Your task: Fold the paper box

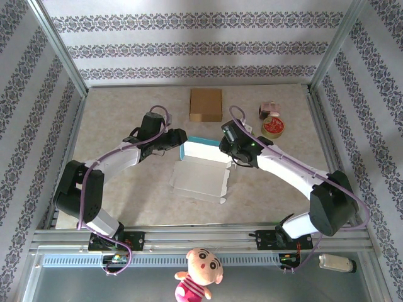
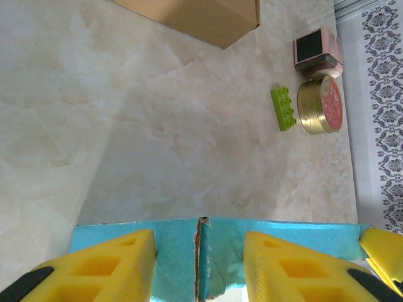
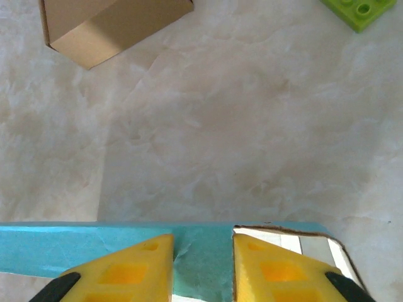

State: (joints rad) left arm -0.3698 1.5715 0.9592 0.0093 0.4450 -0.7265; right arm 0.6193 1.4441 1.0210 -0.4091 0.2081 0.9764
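L gripper [image 2: 198,244] & R gripper [image 3: 201,242], jaws apart, at paper box [image 1: 201,179] teal wall.

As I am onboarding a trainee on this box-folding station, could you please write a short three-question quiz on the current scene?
1. True or false: the brown cardboard box touches the paper box.
2. Which colour is the raised flap at the left gripper and the right gripper? A red, B teal, C black.
3. What lies right next to the red-lidded tin, on the tin's side nearer the cardboard box?

Key: 1 false, they lie apart; 2 B; 3 the green brick.
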